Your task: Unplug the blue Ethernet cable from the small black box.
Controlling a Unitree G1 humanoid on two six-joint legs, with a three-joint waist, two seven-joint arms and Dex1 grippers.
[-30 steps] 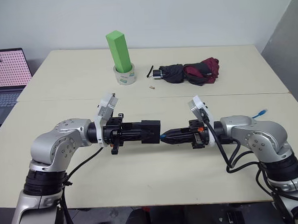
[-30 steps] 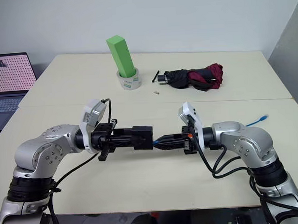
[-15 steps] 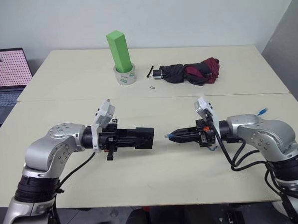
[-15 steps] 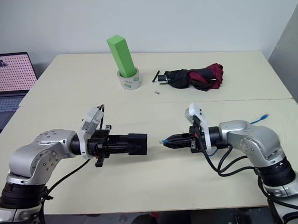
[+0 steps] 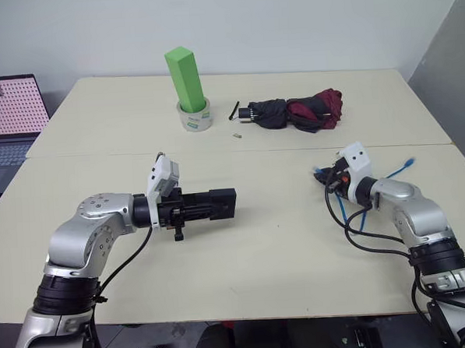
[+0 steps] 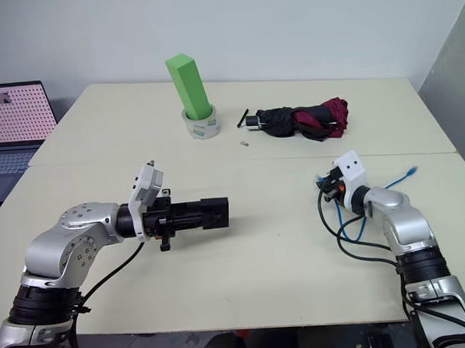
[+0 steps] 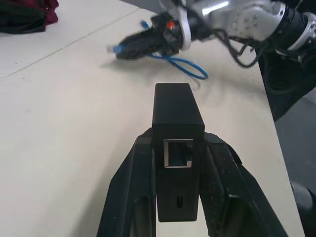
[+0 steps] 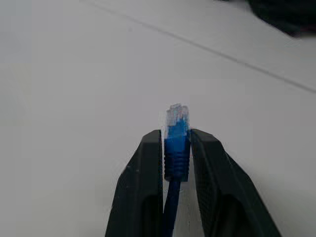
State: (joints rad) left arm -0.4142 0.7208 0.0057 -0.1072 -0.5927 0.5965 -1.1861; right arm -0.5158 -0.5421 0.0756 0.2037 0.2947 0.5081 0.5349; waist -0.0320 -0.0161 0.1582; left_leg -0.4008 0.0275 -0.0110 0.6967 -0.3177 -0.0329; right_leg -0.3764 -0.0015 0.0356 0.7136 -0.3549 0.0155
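Holding the small black box point(image 5: 221, 203) in the left claw point(image 5: 211, 205), clamped from both sides, box sticking out past the fingers point(image 7: 129, 187) above the tabletop point(image 5: 252, 259). Its port point(image 7: 178, 152) faces the left wrist camera and reads empty, so I'd call the unplug done.

The right claw point(image 8: 176, 148) is pinching the blue Ethernet cable point(image 8: 176, 148) right at the plug boot, clear plug tip poking out past the fingertips. Jaws sit tight on the boot, no visible gap. From the head view the right claw point(image 5: 326, 177) sits well apart from the box, over the right side of the tabletop, with the rest of the cable looping under that arm and the far plug point(image 5: 407, 165) lying near the tabletop's right edge.

Handling notes, judgement only:
- Cable looks light and floppy, no stiffness to speak of. A grip mid-cord would just let it sag, so the moulded boot is the right spot. It's the only rigid bit.
- Plug looks like clear plastic; the latch tab on these is thin, so don't crush or twist it.
- Slack loop lies close to the black arm cables; snag risk if the arm swings.
- Box looks like matte plastic, small, rigid, probably light. Flat sides give the fingers good purchase; side grip leaves the port free.

Green block point(image 5: 185, 79) in a tape roll point(image 5: 194, 117), folded umbrella point(image 5: 295, 112) and laptop point(image 5: 9, 115) are far back, out of the way.
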